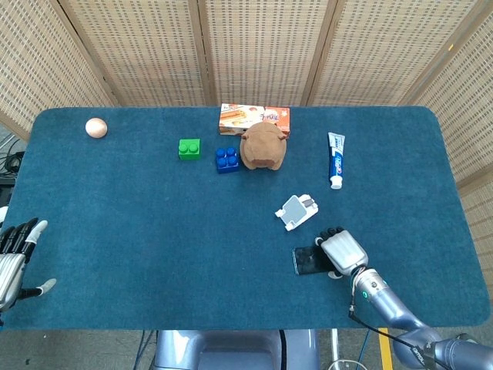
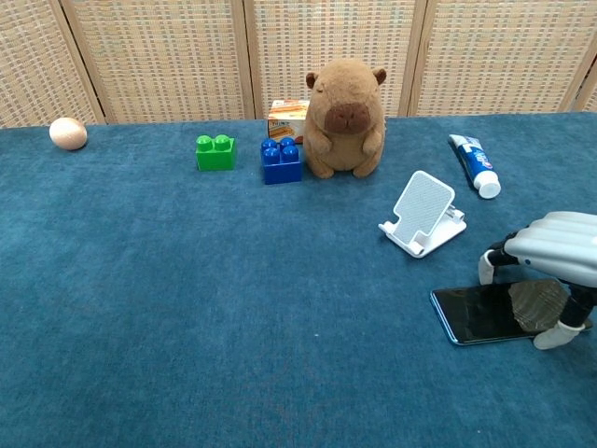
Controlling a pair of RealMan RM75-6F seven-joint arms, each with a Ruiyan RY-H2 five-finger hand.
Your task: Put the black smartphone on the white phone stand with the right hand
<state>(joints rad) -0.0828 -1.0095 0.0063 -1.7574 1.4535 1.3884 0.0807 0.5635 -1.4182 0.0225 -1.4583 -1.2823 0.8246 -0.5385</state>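
The black smartphone [image 2: 478, 315] lies flat on the desk [image 1: 154, 231], at the near right part, just in front of the white phone stand [image 2: 423, 214] and not touching it. The stand is upright, and its sloped plate faces toward the robot.

The right hand [image 2: 552, 263] is arched over the right end of the phone. The fingers [image 2: 492, 259] are bent downward at the far long edge of the phone, and the thumb tip is low at the near edge. From the chest view, the phone seems to lie flat on the cloth, so I judge that the hand is at the step of grasping: it brackets the phone but has not lifted it. Whether the fingertips really press the edges, I cannot tell, because the hand covers that part in the head view [image 1: 341, 252].

The left hand [image 1: 14, 254] is at the left border of the desk, far from all things, with fingers spread and holding nothing.

The next move probably needs a firm pinch across the short width of the phone and then a lift. After that, the hand must carry the phone a little forward and to the left, tilt it, and put its lower edge on the lip of the stand. The phone is thin and flat, so the fingers could slip on its edges.
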